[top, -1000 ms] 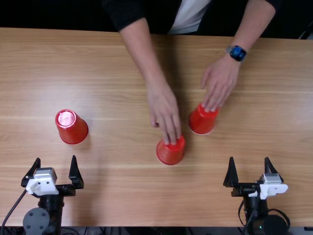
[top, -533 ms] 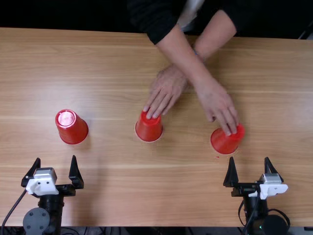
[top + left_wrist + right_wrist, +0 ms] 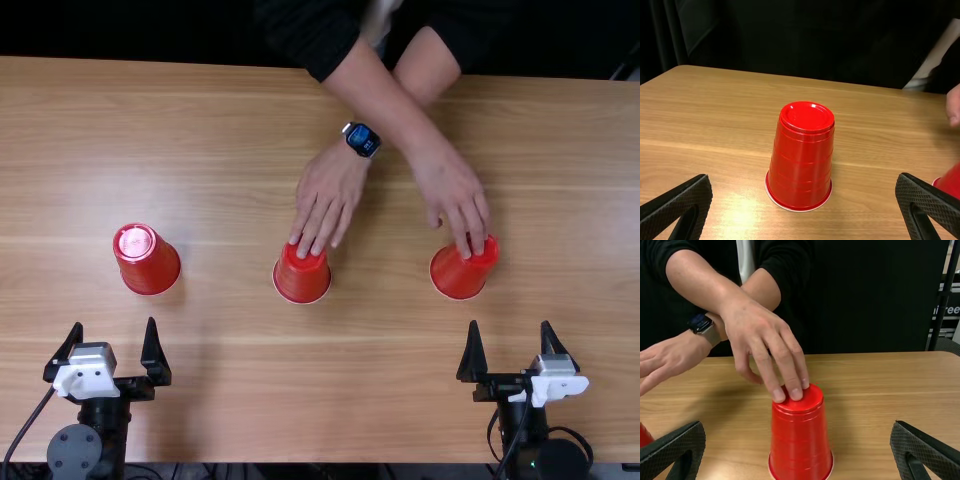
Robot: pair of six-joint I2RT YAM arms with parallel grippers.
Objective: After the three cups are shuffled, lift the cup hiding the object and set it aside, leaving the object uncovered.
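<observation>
Standing wide open and holding nothing, the left jaws hover well above the near edge of the tabletop (image 3: 230, 400). The right jaws are spread just as wide and are also empty.

Cups: three red cups, all upside down with rims on the tabletop.
- Left cup (image 3: 147, 260): upright on its rim, straight ahead of the left jaws and apart from them. Nothing touches it.
- Middle cup (image 3: 302, 272): ahead of the gap between the two sets of jaws, nearer the left jaws' side, well apart from both.
- Right cup (image 3: 462, 270): just ahead of the right jaws, not touching them.

Person's hands: the forearms cross beyond the cups.
- Watch-wearing hand (image 3: 325, 205): fingertips laid on the upturned base of the middle cup. The watch (image 3: 361, 138) sits on the wrist, farther from the jaws.
- Bare-wristed hand (image 3: 455, 200): three fingertips pressed on the upturned base of the right cup, as the right wrist view confirms.

Neither set of jaws touches any cup or hand. Which cup covers the object cannot be told; all three sit flat on the wood.
</observation>
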